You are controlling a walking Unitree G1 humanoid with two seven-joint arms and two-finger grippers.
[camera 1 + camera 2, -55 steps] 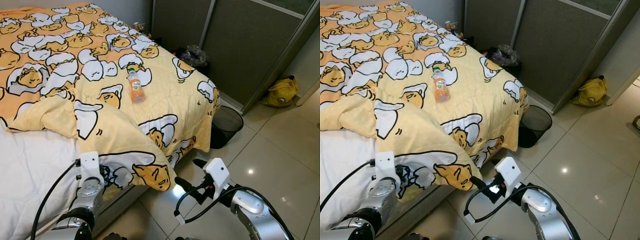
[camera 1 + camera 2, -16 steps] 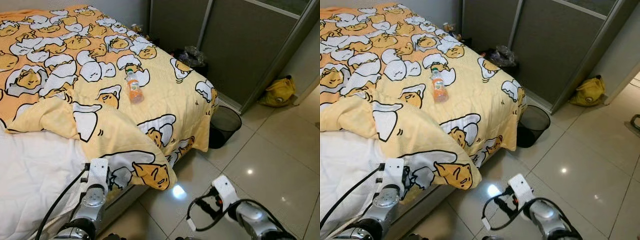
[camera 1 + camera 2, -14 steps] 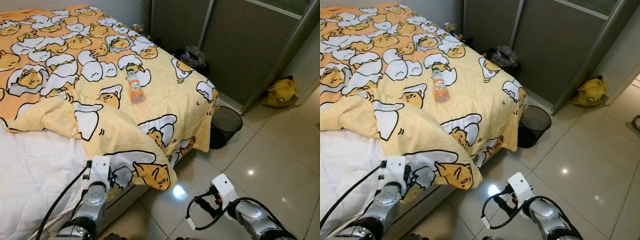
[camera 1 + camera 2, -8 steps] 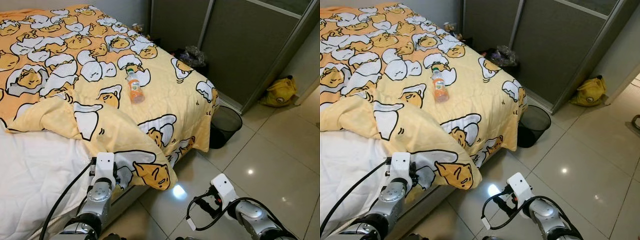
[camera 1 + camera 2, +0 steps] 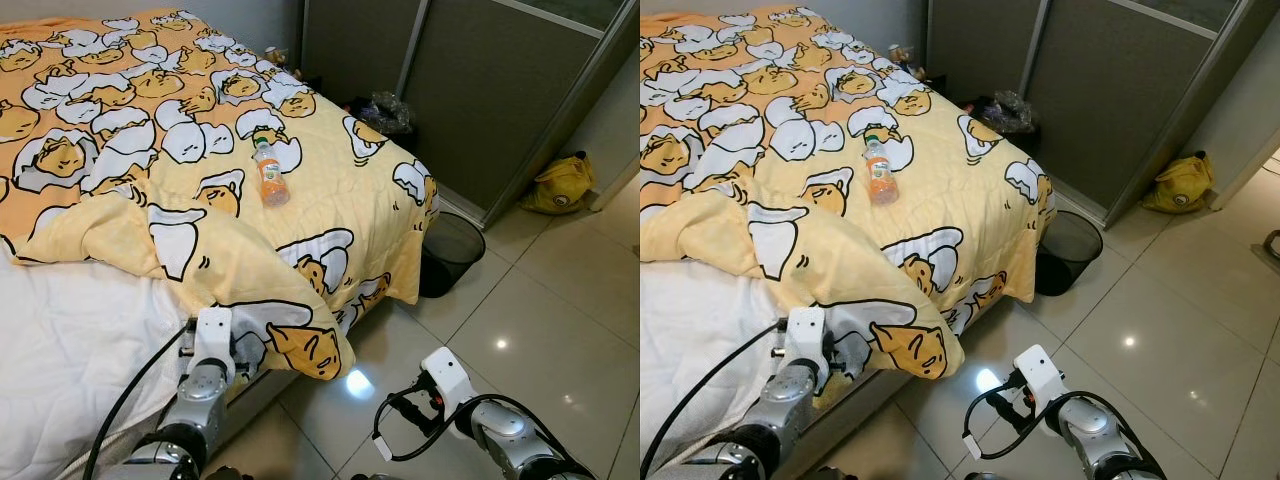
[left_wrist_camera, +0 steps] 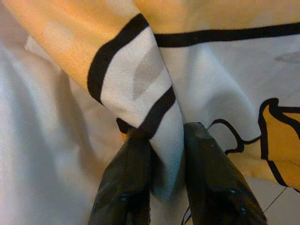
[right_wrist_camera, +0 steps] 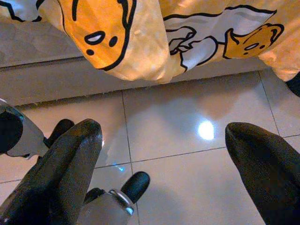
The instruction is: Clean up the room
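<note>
Quilt [image 5: 300, 250] corner is pinched by the left gripper [image 6: 166, 187] at the near bed edge; right gripper [image 7: 164, 154] is held wide, idle above floor.

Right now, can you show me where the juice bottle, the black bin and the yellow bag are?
juice bottle [image 5: 270, 180]: left eye view, on its orange middle.
black bin [image 5: 455, 240]: left eye view, on its mesh rim.
yellow bag [image 5: 563, 185]: left eye view, on its front side.

Two silver metal arms with rounded joints, each ending in a white boxy wrist block; looped black cables run along both. Left gripper [image 6: 166, 187] and right gripper [image 7: 164, 161]: long matte-black tapered fingers.
</note>
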